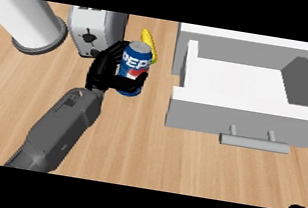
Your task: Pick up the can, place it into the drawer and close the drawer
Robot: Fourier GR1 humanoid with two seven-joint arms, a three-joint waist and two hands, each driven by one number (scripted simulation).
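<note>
Head view: left robot hand (110, 71) wraps can (135, 62) (drawer (249, 113) open).

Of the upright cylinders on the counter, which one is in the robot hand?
The blue can, with the left robot hand curled round it. The white cylinder at far left stands untouched.

Blue can (134, 63) with white and red lettering; white drawer (251, 98); light wood-grain worktop (142, 150); yellow banana (148, 38) at upper centre.

a kitchen: wooden counter (178, 160), toaster (93, 30), white drawer (251, 98)
</note>
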